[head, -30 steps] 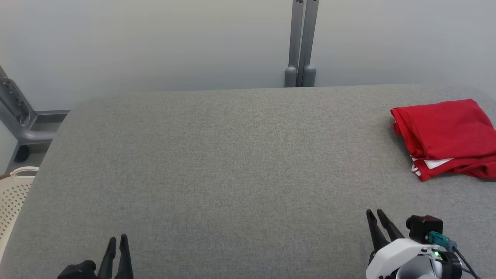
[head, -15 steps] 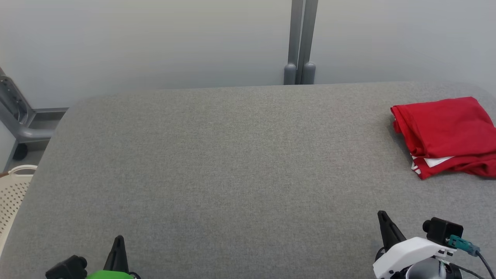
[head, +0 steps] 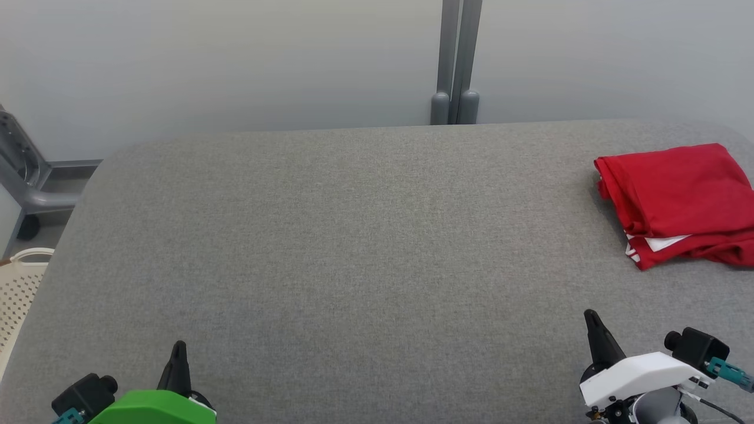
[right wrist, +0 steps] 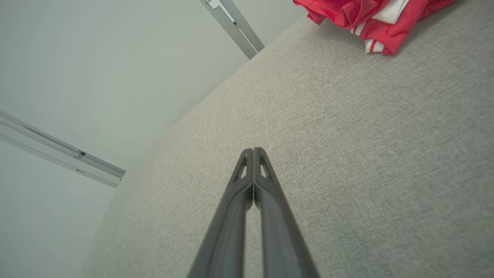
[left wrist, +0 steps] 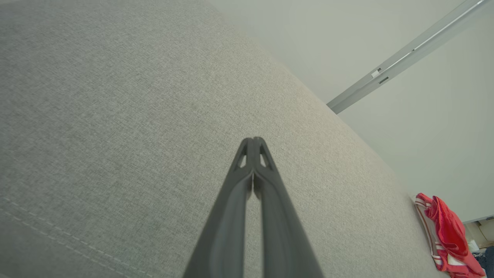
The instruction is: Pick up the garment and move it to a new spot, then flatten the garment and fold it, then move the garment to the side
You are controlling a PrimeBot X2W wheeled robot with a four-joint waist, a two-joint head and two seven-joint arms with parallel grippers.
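A red garment with white trim lies folded at the far right of the grey table. It also appears at the lower right as the garment in the left wrist view, and at the top as the garment in the right wrist view. My left gripper sits at the lower left, shut and holding nothing; its tips meet over bare cloth. Low on the right, well short of the garment, my right gripper is shut and empty too, tips pressed together.
A grey double post stands behind the table's far edge against a pale wall. A cream perforated basket stands off the table's left edge, and a grey metal frame rises behind it.
Both grippers have gone from slightly open to shut. The whole picture has shifted a little, so the camera moved; the garment lies as before.
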